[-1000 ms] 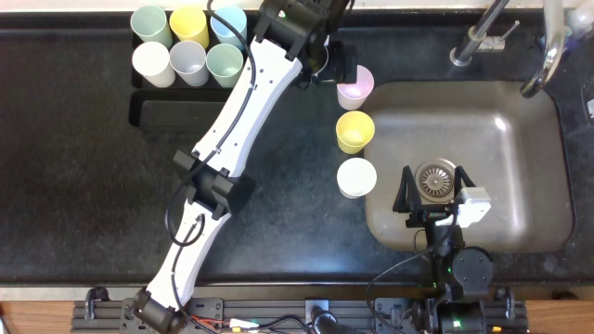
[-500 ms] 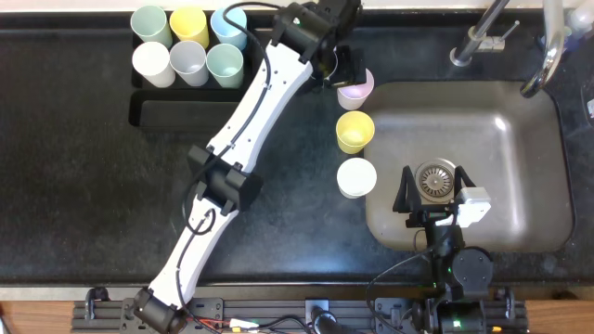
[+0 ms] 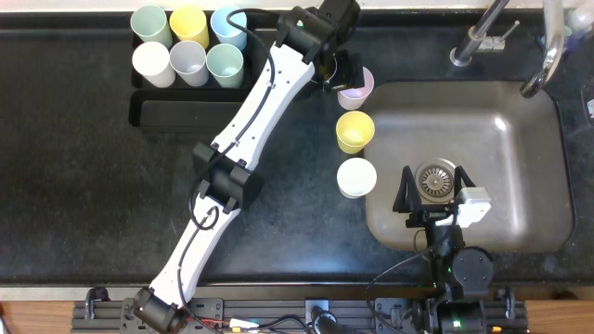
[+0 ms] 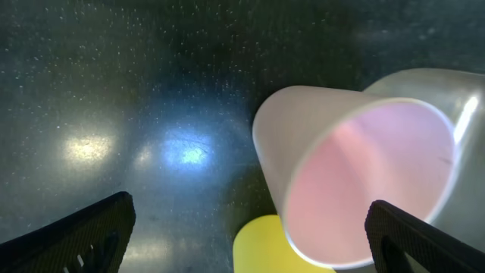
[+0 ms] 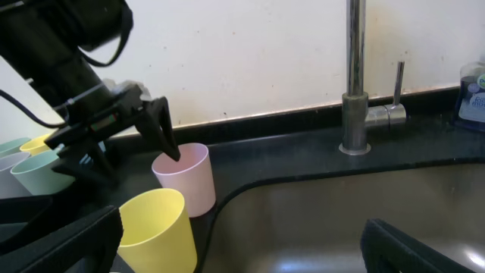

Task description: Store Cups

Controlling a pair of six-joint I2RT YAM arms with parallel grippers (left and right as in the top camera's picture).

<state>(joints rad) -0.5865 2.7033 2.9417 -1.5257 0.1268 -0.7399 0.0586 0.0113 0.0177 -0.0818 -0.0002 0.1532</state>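
A pink cup [image 3: 356, 86] stands upright on the black counter at the sink's corner. It also shows in the left wrist view [image 4: 356, 174] and the right wrist view [image 5: 186, 178]. My left gripper [image 3: 342, 70] hangs open just over its rim [image 4: 250, 206], and one finger is over the cup's opening, the other outside it. A yellow cup [image 3: 355, 131] and a white cup [image 3: 356, 176] stand in a row below the pink one. My right gripper [image 3: 432, 184] rests open low over the sink, holding nothing.
A black tray [image 3: 176, 109] at the back left holds several cups [image 3: 188, 60] in two rows. The steel sink [image 3: 520, 158] lies at the right, with its faucet [image 5: 352, 83] behind it. A soap bottle [image 5: 472, 95] stands at the far right.
My left gripper has shifted slightly right and closer over the pink cup. The cups and the right arm have not moved.
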